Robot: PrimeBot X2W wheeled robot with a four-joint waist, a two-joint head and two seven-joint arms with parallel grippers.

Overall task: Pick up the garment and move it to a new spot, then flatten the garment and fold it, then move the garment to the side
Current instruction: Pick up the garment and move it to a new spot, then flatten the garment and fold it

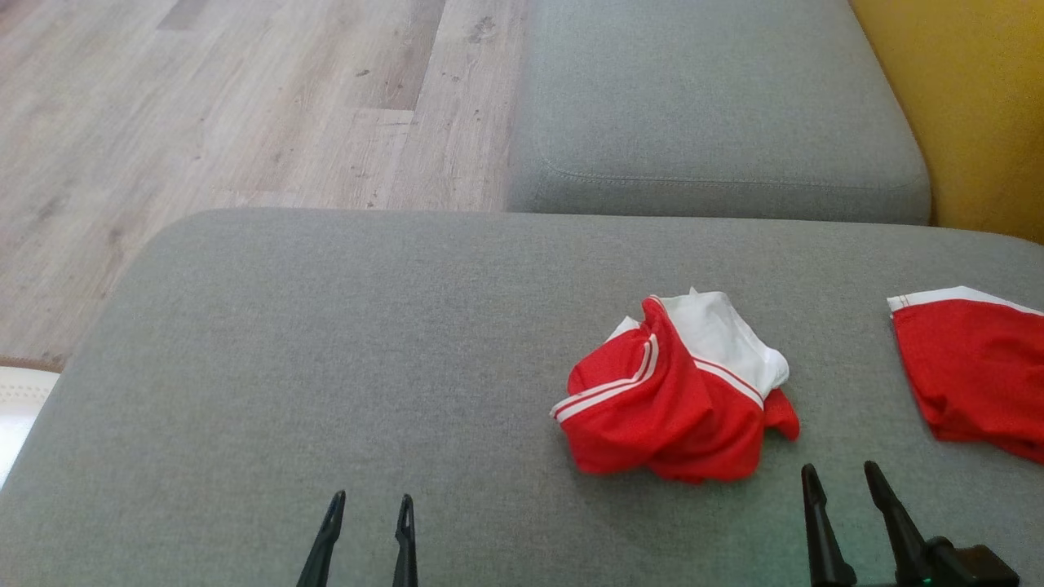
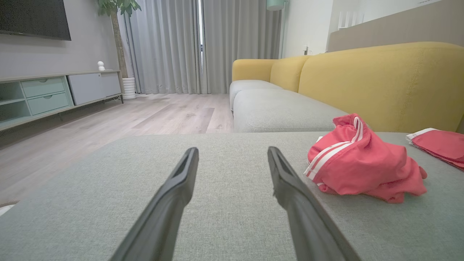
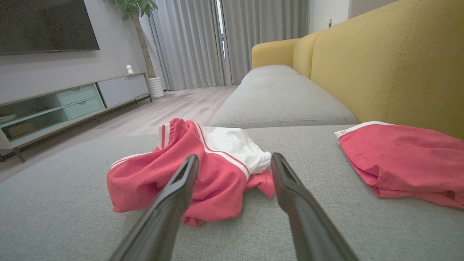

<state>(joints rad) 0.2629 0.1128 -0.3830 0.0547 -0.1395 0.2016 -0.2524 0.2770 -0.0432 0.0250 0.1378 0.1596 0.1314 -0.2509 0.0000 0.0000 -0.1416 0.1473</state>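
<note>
A crumpled red garment with white stripes and a white panel lies in a heap on the grey cushion, right of centre. In the left wrist view the garment sits off to the right of the fingers; in the right wrist view the garment lies just ahead, slightly left. My left gripper hovers open at the near edge, well left of the heap. My right gripper stands open just near-right of it, with nothing between the fingers.
A second red piece with a white band lies flat at the right edge of the cushion. Beyond is another grey seat cushion, a yellow sofa back and wooden floor to the left.
</note>
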